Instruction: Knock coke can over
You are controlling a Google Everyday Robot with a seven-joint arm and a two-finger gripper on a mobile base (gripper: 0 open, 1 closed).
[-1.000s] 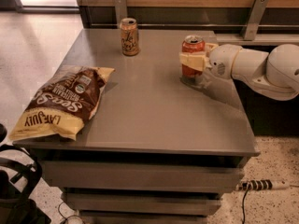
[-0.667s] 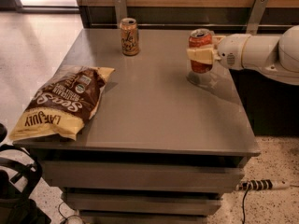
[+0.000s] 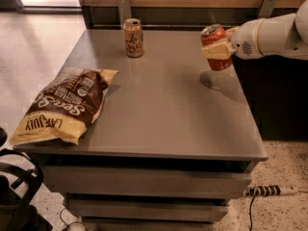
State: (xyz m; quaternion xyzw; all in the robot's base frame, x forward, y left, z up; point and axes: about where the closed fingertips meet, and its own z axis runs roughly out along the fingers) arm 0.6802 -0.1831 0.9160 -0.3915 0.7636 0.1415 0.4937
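Observation:
The coke can (image 3: 216, 38), red-orange with a silver top, is held in the air above the right side of the grey table (image 3: 163, 105), a little tilted. My gripper (image 3: 217, 49) reaches in from the right on a white arm and is shut on the can, with one pale finger (image 3: 215, 51) across its front. The can's shadow lies on the table just below it.
A tan-gold can (image 3: 133, 37) stands upright at the back middle of the table. A brown and yellow chip bag (image 3: 65, 105) lies at the front left, overhanging the edge. A power strip (image 3: 269, 190) lies on the floor at the right.
The gripper has lifted the coke can off the table and raised it, with the arm drawing up and to the right.

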